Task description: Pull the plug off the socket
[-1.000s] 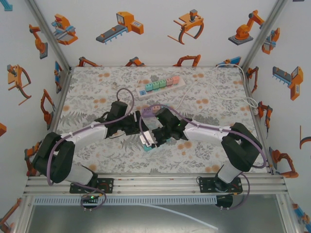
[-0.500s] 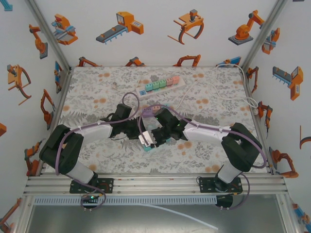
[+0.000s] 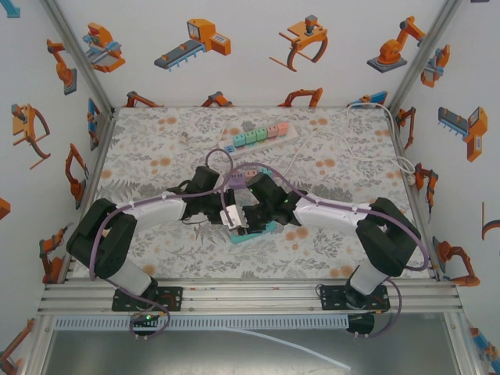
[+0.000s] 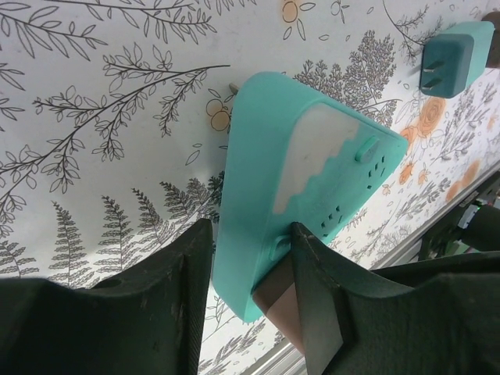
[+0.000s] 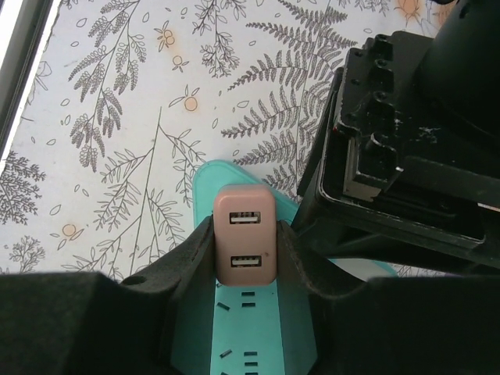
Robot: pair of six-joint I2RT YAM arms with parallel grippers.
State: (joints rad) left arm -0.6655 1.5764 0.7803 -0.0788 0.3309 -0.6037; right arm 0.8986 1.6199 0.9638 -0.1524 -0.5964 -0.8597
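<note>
Where the two arms meet at the centre of the overhead frame, both are on the same object, low over the floral-patterned tabletop (image 3: 156, 156). The left hand (image 4: 250, 230) is clenched on a teal wedge-shaped plastic socket block (image 4: 289, 156). Its two dark fingers (image 4: 180, 297) press the block's sides at the bottom of the left wrist frame. The block's face, with its rows of slots and a pale wavy patch, runs toward the upper right of that frame.

The right hand (image 5: 244, 230) grasps a pale pink rectangular plastic plug (image 5: 244, 246) with two USB ports on its top. It squeezes the plug between its fingers at the lower centre of the right wrist frame. The plug sits against the face of the socket block, and whether its prongs are fully seated cannot be told.

A small teal two-pronged adapter (image 4: 457, 55) lies loose on the tabletop at the upper right of the left wrist frame, well apart from the block. In the upper centre of the overhead frame lies a long white power strip (image 3: 254, 138) carrying a row of coloured plugs. A thin white cable (image 3: 344, 141) runs from it toward the right.
</note>
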